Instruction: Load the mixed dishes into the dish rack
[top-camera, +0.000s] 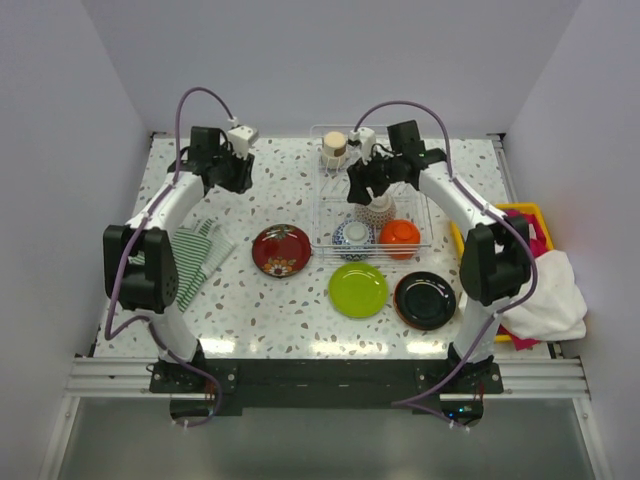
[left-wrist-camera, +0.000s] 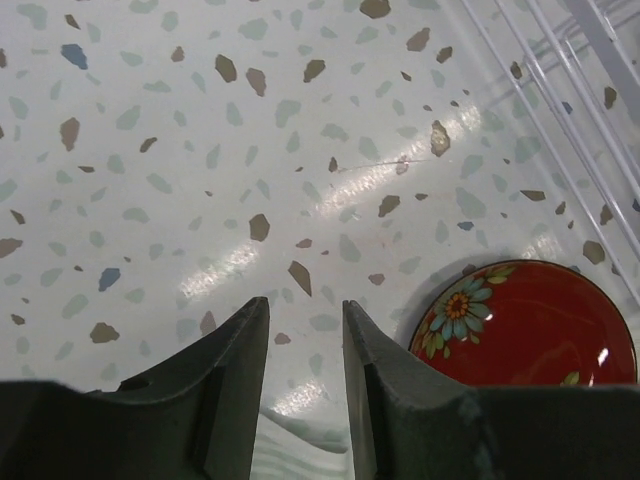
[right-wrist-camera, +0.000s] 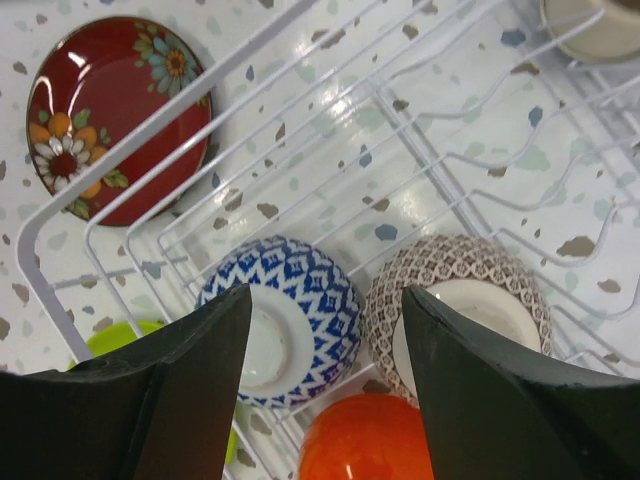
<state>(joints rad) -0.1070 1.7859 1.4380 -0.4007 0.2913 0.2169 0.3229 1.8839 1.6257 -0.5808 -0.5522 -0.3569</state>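
The dish rack (top-camera: 432, 222) is a white wire basket at the back right. Upside down inside it lie a blue-white bowl (top-camera: 353, 236), an orange bowl (top-camera: 399, 237) and a brown-patterned bowl (top-camera: 378, 209), and a beige cup (top-camera: 334, 147) stands at its far end. My right gripper (right-wrist-camera: 325, 295) hangs open over the blue-white bowl (right-wrist-camera: 310, 275) and brown-patterned bowl (right-wrist-camera: 455, 275), holding nothing. On the table lie a dark red plate (top-camera: 281, 249), a lime green plate (top-camera: 358, 289) and a black plate (top-camera: 425, 299). My left gripper (left-wrist-camera: 305, 303) is open and empty above bare table, left of the red plate (left-wrist-camera: 525, 325).
A green-white striped cloth (top-camera: 200, 255) lies at the left, under the left arm. A yellow bin (top-camera: 525, 212) of coloured cloths, with a white cloth (top-camera: 545, 295) draped over it, stands on the table at its right edge. The rack's wires (left-wrist-camera: 560, 90) run along the left wrist view's upper right.
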